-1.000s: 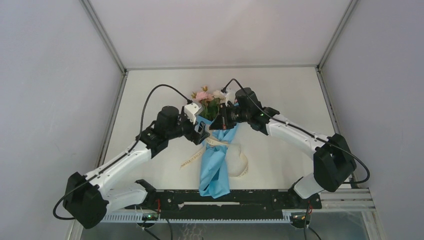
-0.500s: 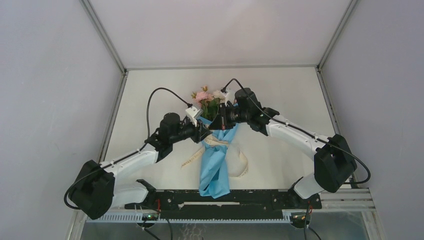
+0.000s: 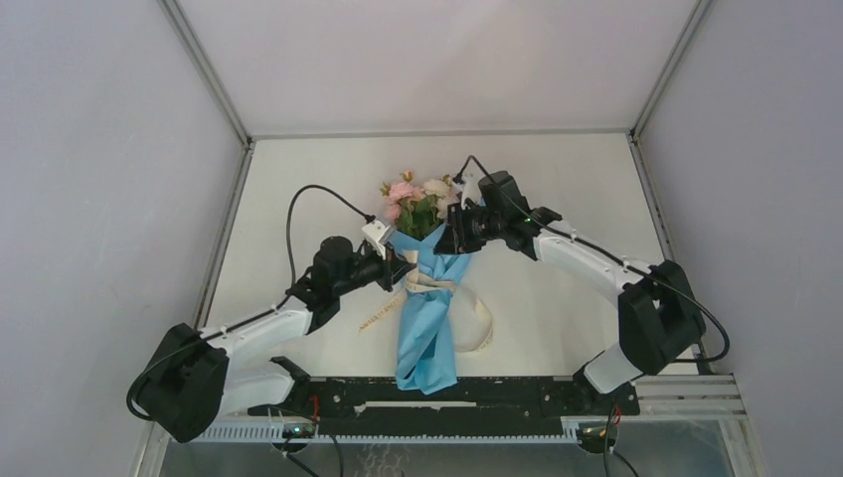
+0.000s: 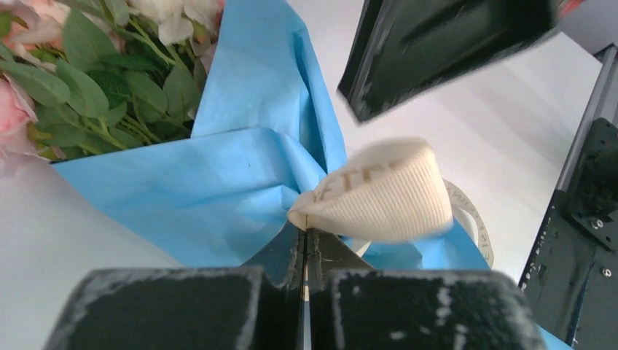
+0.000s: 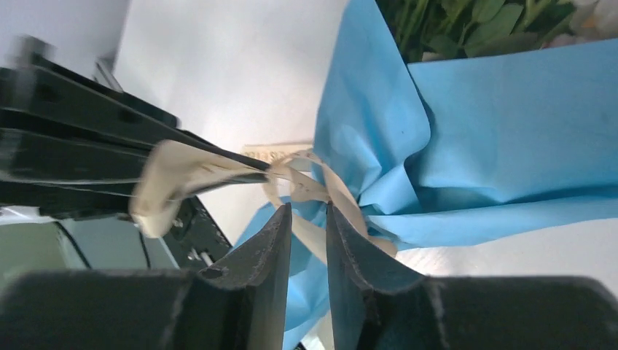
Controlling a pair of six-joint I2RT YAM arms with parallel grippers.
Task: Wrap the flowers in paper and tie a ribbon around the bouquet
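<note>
The bouquet lies in the middle of the table, its flowers (image 3: pixel 413 197) pointing away and the blue paper (image 3: pixel 425 343) cone tapering toward the arms. A cream ribbon (image 3: pixel 484 328) circles the cone's waist, with a loop trailing right and a tail left. My left gripper (image 3: pixel 402 270) sits at the waist's left side. In the left wrist view it (image 4: pixel 306 232) is shut on a folded loop of ribbon (image 4: pixel 386 193). My right gripper (image 3: pixel 447 241) hovers at the cone's upper right. Its jaws (image 5: pixel 307 210) stand slightly open above the ribbon knot (image 5: pixel 321 186), holding nothing.
A black rail (image 3: pixel 447 393) runs along the table's near edge, just under the cone's tip. White enclosure walls stand at the left, right and back. Black cables arch over both wrists.
My left gripper moved in to the cone's waist and shut on the ribbon loop. My right gripper opened, let go of the ribbon and drew back slightly.
</note>
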